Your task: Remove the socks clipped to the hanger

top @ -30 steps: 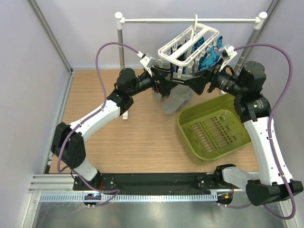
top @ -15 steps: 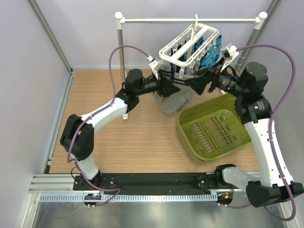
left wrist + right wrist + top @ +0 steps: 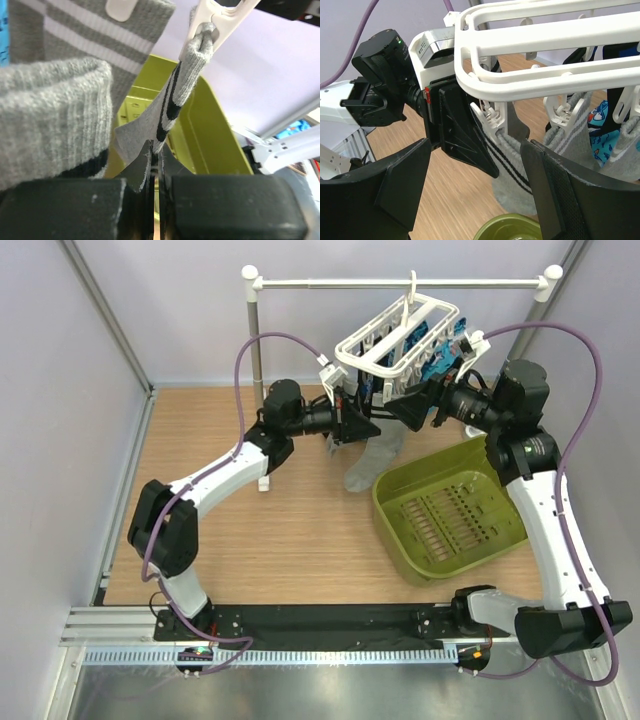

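Observation:
The white hanger (image 3: 400, 335) hangs from the rail with grey socks (image 3: 372, 455) clipped under it. My left gripper (image 3: 364, 428) is shut on a grey sock with black stripes (image 3: 170, 100), just below the white clip (image 3: 215, 25) that still holds its cuff. In the left wrist view the left gripper (image 3: 156, 157) has its jaws pressed together on the cloth. My right gripper (image 3: 476, 145) stands open beside the same striped sock (image 3: 515, 167), under the hanger frame (image 3: 545, 50), touching nothing. More grey socks (image 3: 570, 135) hang to the right.
A green basket (image 3: 450, 510) sits on the wooden table below and right of the hanger. The white rail stand (image 3: 400, 283) spans the back. A bright blue patterned cloth (image 3: 440, 355) hangs on the hanger's far side. Grey walls close in both sides.
My left gripper has moved right under the hanger and closed on the striped sock. My right gripper has barely moved, still open.

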`<state>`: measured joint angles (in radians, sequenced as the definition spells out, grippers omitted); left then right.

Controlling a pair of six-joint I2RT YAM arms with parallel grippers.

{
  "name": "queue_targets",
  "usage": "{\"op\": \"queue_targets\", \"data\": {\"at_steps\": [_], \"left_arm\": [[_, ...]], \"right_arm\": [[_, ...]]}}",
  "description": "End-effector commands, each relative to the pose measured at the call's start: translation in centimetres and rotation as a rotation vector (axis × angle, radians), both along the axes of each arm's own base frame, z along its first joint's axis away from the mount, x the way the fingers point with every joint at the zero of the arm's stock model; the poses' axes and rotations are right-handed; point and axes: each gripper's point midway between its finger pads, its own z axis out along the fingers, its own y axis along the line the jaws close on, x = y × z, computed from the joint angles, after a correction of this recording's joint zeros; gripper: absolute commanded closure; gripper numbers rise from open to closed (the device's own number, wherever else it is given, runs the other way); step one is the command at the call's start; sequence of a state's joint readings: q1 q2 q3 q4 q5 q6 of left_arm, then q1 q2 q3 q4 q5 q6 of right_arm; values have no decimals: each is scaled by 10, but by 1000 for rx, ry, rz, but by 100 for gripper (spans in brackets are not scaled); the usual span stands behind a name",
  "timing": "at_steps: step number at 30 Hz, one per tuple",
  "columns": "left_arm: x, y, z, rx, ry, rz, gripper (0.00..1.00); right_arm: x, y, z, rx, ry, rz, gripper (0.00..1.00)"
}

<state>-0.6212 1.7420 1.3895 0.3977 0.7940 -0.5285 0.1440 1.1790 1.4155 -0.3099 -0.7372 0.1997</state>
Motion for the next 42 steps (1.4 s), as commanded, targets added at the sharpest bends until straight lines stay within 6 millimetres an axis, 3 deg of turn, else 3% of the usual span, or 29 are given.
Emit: {"op": "queue_targets", "data": {"at_steps": [1,9,28,29,34,35,42], "left_arm": [[-13,-1,18,-31,10,-90,100],[-16,6,29,-70,54,-147,100],[-20,2,38,-105,106,-213,100],[-20,1,39,-107,109,-214,100],[-20,1,42,-117,111,-218,100],[-20,1,43,-121,112,-217,100],[-22,2,45,-135,122,-220,100]], "right_arm": [[0,2,23,17,-76,25,18],[3,6,30,63,-77,48,18],[32,11,8,122,-38,31,24],[33,11,15,135,-74,32,25],[28,12,19,223,-80,33,29],[27,13,26,245,-119,44,29],[17,13,25,307,-153,60,25]]}}
